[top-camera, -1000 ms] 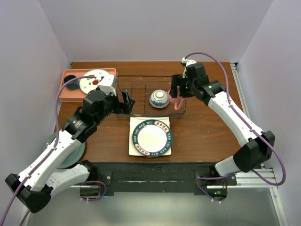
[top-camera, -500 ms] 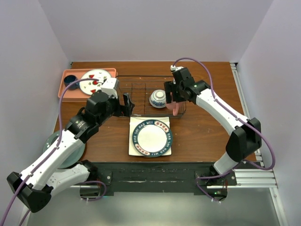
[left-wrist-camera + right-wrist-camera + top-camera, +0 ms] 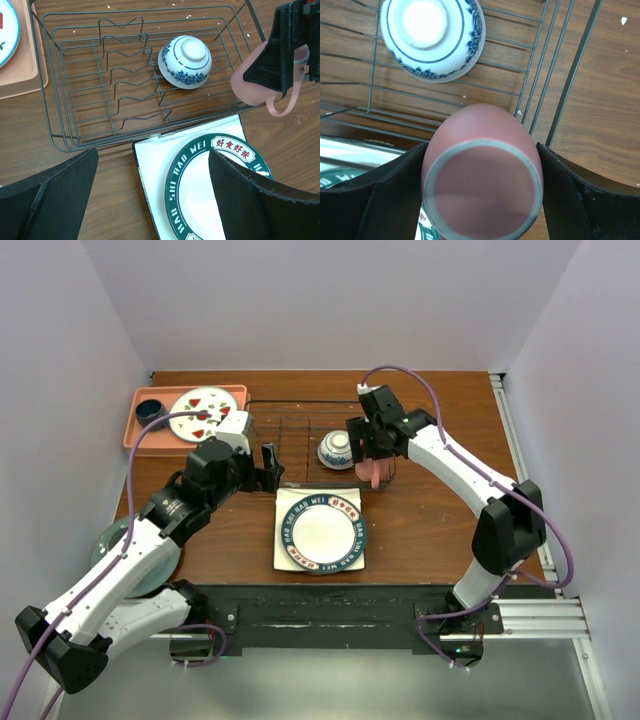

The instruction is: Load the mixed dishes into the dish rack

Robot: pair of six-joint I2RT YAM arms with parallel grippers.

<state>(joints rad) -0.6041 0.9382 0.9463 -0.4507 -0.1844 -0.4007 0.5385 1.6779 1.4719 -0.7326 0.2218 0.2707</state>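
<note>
My right gripper [image 3: 482,200] clamps mug [image 3: 480,145] over rack [image 3: 572,70] near rim; left gripper [image 3: 152,200] open, empty. Risk: mug snags wire, tips.

The right arm has swung left and nearer, its elbow folding in toward the middle of the table. Its right gripper [image 3: 371,462], clamped on the pink mug [image 3: 372,476], has lowered the mug at the dish rack's near right corner. The left arm has drawn back toward the near side, and the left gripper [image 3: 268,467] has shifted slightly nearer. This uncovers more of the white plate with red marks [image 3: 203,412] on the salmon-pink tray [image 3: 134,436].
</note>
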